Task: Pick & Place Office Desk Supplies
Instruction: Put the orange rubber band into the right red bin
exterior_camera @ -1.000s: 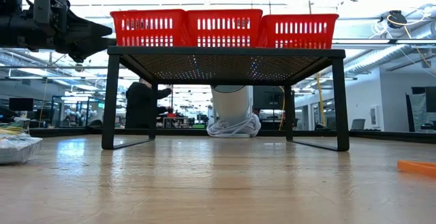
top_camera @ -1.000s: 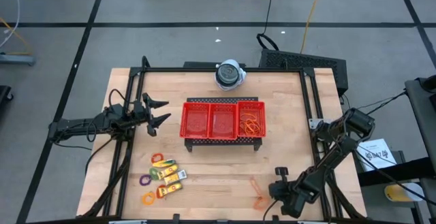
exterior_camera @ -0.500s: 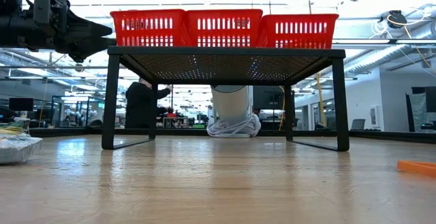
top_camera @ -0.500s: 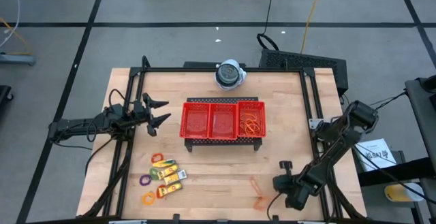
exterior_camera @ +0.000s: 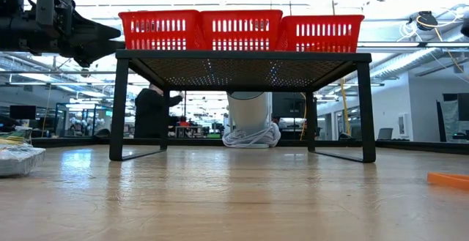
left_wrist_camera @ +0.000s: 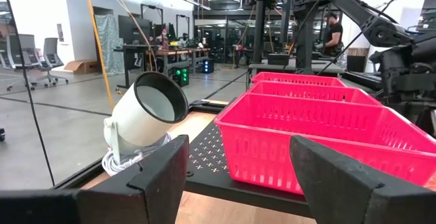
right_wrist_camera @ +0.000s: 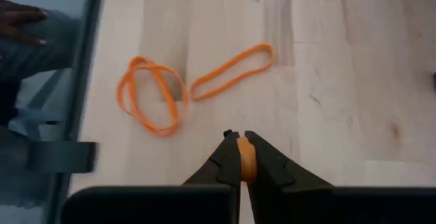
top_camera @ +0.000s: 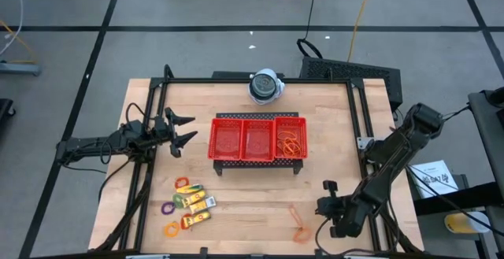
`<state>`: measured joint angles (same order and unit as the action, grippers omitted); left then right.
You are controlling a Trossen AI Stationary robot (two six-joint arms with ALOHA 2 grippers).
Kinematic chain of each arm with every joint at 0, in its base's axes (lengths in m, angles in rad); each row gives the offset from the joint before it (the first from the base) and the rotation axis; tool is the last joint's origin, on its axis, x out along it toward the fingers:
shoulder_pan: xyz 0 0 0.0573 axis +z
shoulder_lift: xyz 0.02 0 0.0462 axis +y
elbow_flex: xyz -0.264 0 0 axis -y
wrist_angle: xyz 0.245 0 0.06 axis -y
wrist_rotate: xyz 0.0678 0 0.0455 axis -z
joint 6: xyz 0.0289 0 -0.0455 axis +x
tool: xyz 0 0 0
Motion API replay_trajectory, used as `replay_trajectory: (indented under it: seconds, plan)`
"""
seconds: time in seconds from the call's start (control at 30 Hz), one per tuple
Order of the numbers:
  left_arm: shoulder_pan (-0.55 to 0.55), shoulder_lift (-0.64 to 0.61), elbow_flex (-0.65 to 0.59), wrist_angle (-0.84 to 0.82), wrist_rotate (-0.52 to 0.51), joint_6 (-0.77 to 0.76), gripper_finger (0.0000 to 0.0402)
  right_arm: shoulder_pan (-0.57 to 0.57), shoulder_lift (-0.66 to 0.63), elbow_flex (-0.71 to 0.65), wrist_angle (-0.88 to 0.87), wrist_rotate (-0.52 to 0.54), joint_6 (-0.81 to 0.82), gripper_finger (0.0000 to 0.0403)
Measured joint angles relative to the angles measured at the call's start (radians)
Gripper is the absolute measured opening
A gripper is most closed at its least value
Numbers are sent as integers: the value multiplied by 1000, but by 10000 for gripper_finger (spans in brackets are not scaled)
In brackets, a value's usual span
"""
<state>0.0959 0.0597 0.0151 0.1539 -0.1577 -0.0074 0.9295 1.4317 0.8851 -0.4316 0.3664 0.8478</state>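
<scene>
My right gripper [top_camera: 320, 209] is over the table's near right part, shut on an orange rubber band [right_wrist_camera: 240, 160]. Two more orange bands [right_wrist_camera: 151, 96] [right_wrist_camera: 231, 71] lie flat on the wood just ahead of it, and show as rubber bands [top_camera: 298, 223] in the high view. My left gripper [top_camera: 183, 130] hangs open left of the red tray [top_camera: 256, 138], touching nothing. More bands [top_camera: 290, 142] lie in the tray's right compartment. Yellow packets and coloured rings [top_camera: 189, 204] lie on the table's near left. My right gripper pinches a short stretch of the orange band [right_wrist_camera: 240, 157] between its two fingertips, coming from above and pointing down at the table. Only that bit shows between the fingers; the fingers hide the rest of the band. Whether it is lifted clear I cannot tell.
The tray stands on a black perforated stand [exterior_camera: 242, 54] mid-table. A round white device [top_camera: 265, 86] sits behind it at the far edge. Black frame rails [top_camera: 364, 125] run along the table's sides. Bare wood lies between the tray and the near edge.
My right arm has drawn back a little toward the table's far edge, its elbow swinging farther out, with the gripper still shut. The two loose bands and my left arm have kept still.
</scene>
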Motion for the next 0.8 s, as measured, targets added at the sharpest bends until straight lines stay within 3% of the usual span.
replay_trajectory:
  seconds: [0.27, 0.8]
  plan:
    - [0, 0, 0, 0, 0, 0, 267, -21, -19, 1, 32, -3, -13, 1]
    - [0, 0, 0, 0, 0, 0, 267, -135, -19, 2, 218, -4, -215, 2]
